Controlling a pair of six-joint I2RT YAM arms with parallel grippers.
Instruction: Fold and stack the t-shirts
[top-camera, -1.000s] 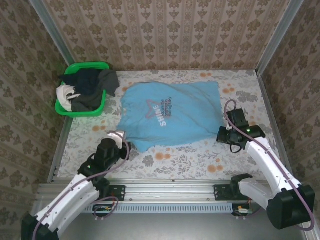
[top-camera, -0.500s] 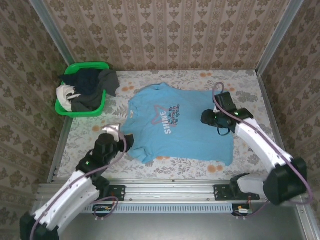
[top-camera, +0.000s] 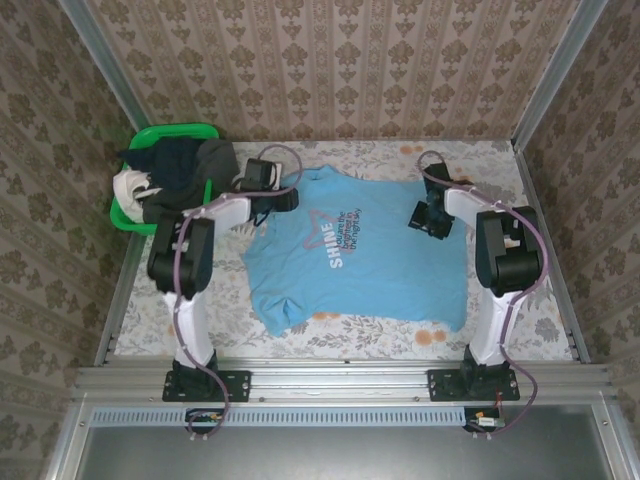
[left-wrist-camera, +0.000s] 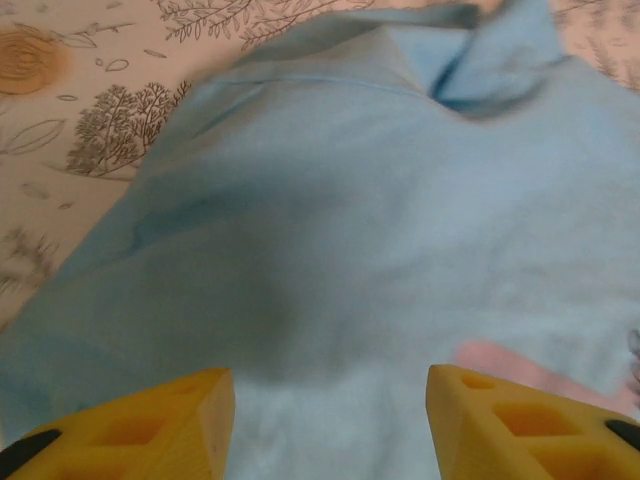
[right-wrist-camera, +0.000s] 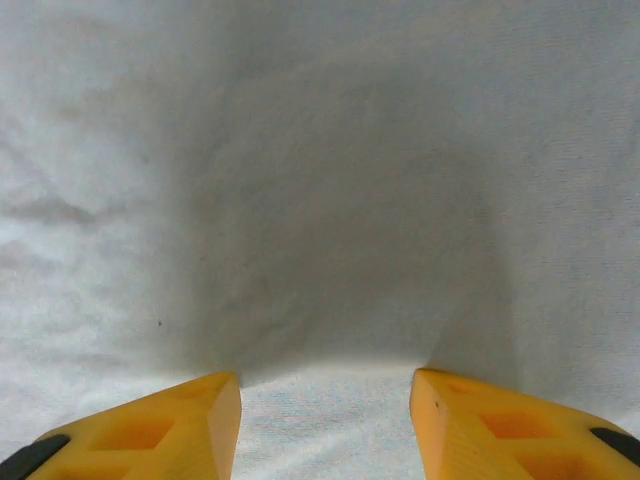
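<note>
A light blue t-shirt (top-camera: 370, 260) with white "SHINE" lettering lies spread flat on the table, print up. My left gripper (top-camera: 288, 197) hovers over its far left shoulder. In the left wrist view this gripper (left-wrist-camera: 325, 400) is open, and blue cloth (left-wrist-camera: 330, 230) lies below the gap with nothing pinched. My right gripper (top-camera: 428, 220) is over the shirt's far right part. It (right-wrist-camera: 322, 395) is open too, just above pale smooth cloth (right-wrist-camera: 320, 200). More t-shirts (top-camera: 178, 175), dark and white, are heaped at the back left.
The heaped shirts sit in a green plastic basket (top-camera: 175, 131) against the left wall. Both arms stretch far out from their bases. A strip of floral table cover (top-camera: 340, 328) shows in front of the shirt. Patterned walls close in the back and both sides.
Both arms moved toward the far side, while the blue shirt stayed print up. Both grippers opened and let go of it.
</note>
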